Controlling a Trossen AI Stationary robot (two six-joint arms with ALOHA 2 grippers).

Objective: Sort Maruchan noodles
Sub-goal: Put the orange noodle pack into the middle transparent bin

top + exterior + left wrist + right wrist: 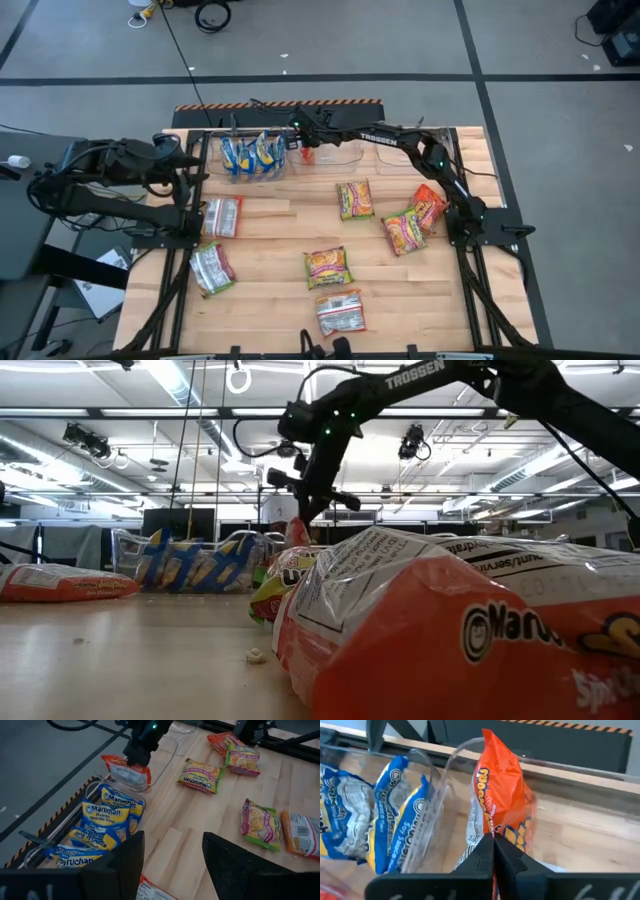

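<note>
the right gripper (493, 851) is over the far edge of the table, its two fingers pressed together with no gap between them; an orange packet (502, 785) stands upright right at their tips, but whether any of its wrapper is pinched cannot be told. that packet sits inside the middle clear bin (335, 152), at the end nearest the neighbouring left bin (250, 158), which is filled with blue-and-yellow packets (105, 815) standing on edge. in the high view the right arm stretches from its base at the right side of the table across to these bins. the left gripper (172, 857) hangs near the left edge of the table with its fingers half open, empty. loose on the wooden table (280, 235) lie more noodles: a yellow-green packet (355, 198) near the middle, another overlapping an orange one (430, 205) on the right, one more in the centre (327, 267), and three lying label-side up along the left and near edges
</note>
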